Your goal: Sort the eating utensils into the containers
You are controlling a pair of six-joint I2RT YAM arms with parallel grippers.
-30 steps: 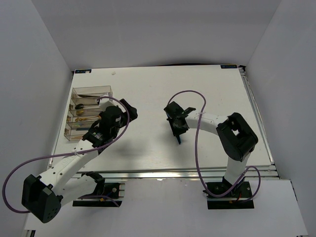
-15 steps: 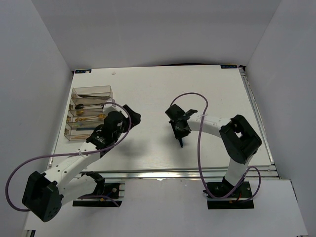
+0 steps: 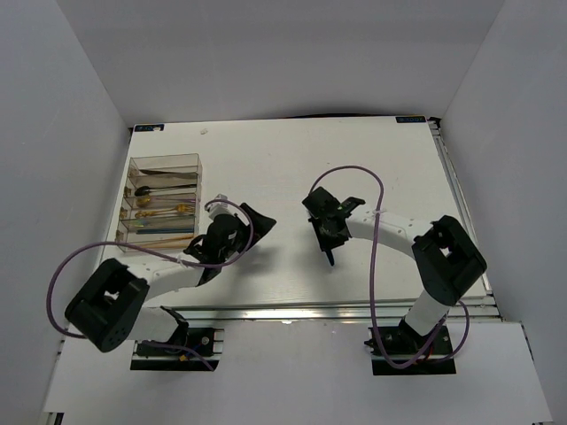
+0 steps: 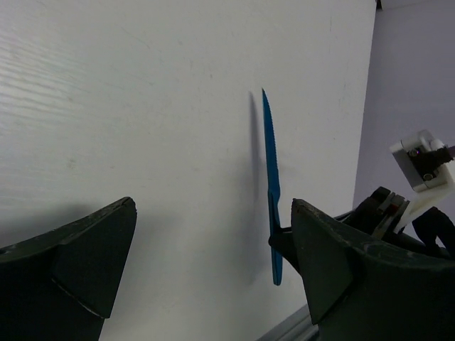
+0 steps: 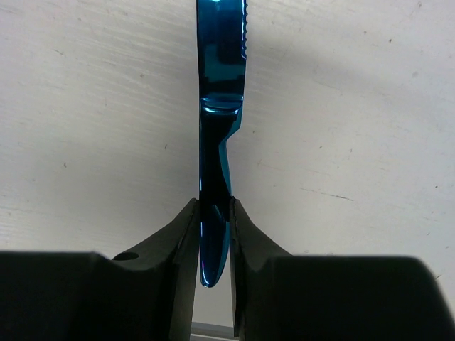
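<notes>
The right hand (image 5: 214, 213) is clamped on the blue knife's (image 5: 222, 85) handle, mid-counter (image 3: 266, 159). The left hand (image 4: 213, 206) is spread apart and empty; it lies between knife and clear organiser (image 3: 165, 160) at the left, which holds gold cutlery (image 3: 168, 210) in one compartment.

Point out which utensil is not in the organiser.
The blue knife: it alone is outside, its handle clamped in the right gripper. The other utensils lie in the organiser compartments.
</notes>
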